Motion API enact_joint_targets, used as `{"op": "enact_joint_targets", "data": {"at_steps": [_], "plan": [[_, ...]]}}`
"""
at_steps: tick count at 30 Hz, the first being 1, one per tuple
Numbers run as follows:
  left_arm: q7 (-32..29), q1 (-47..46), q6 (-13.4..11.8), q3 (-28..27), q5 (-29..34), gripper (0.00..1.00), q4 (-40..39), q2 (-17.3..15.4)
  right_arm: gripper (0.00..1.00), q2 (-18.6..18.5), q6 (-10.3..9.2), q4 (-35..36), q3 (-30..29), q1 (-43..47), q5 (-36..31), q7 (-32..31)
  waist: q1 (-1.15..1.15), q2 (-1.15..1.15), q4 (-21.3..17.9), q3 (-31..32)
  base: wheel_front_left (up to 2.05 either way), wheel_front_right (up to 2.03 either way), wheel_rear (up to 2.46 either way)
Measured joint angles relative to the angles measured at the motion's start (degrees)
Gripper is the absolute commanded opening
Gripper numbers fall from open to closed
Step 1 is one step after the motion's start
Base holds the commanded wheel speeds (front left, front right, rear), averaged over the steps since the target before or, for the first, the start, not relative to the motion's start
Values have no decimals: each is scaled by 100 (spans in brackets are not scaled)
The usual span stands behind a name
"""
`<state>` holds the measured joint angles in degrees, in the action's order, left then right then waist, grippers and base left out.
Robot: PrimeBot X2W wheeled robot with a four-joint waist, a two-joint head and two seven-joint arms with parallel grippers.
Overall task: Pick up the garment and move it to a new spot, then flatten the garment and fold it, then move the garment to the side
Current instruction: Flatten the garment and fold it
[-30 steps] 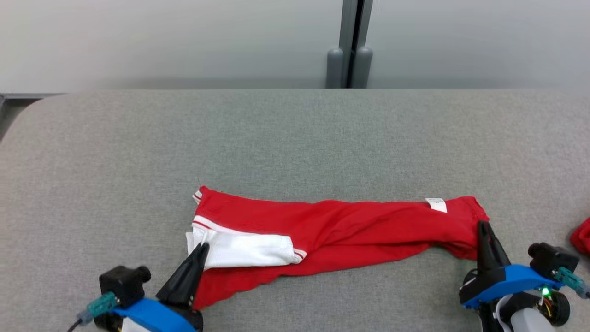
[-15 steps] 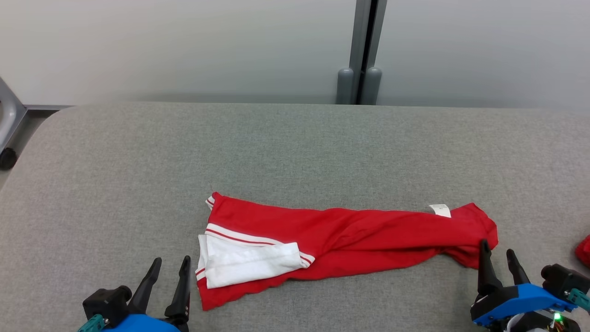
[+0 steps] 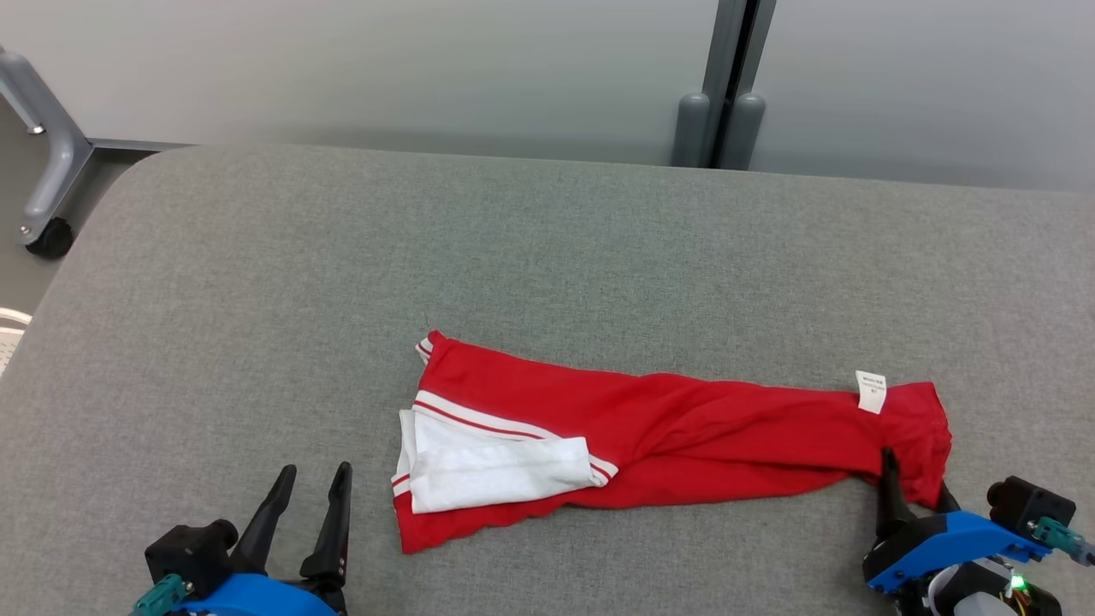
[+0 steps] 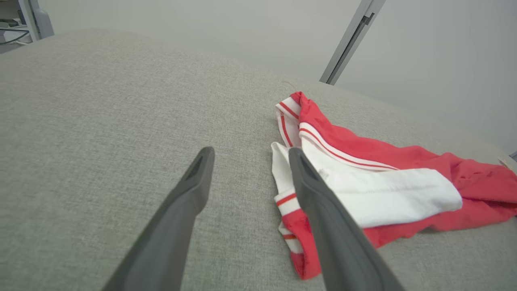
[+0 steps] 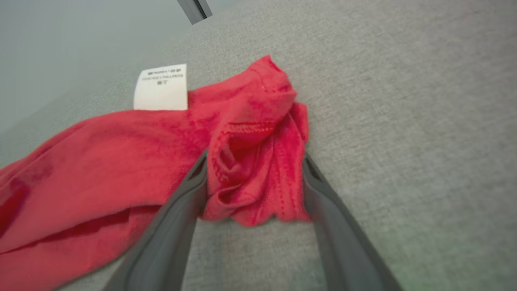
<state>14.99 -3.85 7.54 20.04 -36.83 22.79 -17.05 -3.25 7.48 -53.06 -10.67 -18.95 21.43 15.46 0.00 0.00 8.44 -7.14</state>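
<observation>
Hands both stand wide. The left hand (image 3: 316,468) is empty, fingers spread, low over the grey surface (image 3: 547,257) just beside the striped white end of the garment (image 3: 684,428). In its wrist view one finger crosses in front of the white panel (image 4: 387,194), though whether it touches the cloth cannot be told. The right hand (image 5: 255,157) is spread too, but its two fingers straddle the bunched red end, cloth pressing against both inner faces without being pinched.

The garment lies lengthwise across the near part of the surface, left to right, twisted and ridged through the middle, with the white panel doubled over on top at the left end.

The main risk looks to be at the right. If that hand pulls away or lifts as it stands, the bunch wedged between the fingers could catch and drag the whole end out of place. Folding over the twisted middle would probably lock the creases in.

A white tag (image 5: 160,87) is sewn near the right end. It carries three short lines of small print, too blurred to read.
</observation>
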Motion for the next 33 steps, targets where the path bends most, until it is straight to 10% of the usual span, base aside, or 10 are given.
{"op": "enact_joint_targets", "data": {"at_steps": [1,2,15,25,33], "plan": [[0,-3,0,-4,-7,100,0,-16,6,-11,0,-46,69,-21,76,4,0,0,0,-2,0,0,0],[0,-4,0,-12,-8,100,1,-26,0,-25,0,-82,111,-39,101,11,0,0,-4,-2,0,0,0],[1,21,0,23,54,100,58,94,0,46,0,1363,-593,205,-481,-34,0,2,-189,126,0,0,0],[0,23,0,177,62,100,205,207,0,38,1,2960,1863,299,90,-33,0,1,18,277,0,0,0],[0,-30,0,455,47,100,341,240,0,54,1,2246,3426,3,333,-32,0,1,629,377,0,0,0]]}}
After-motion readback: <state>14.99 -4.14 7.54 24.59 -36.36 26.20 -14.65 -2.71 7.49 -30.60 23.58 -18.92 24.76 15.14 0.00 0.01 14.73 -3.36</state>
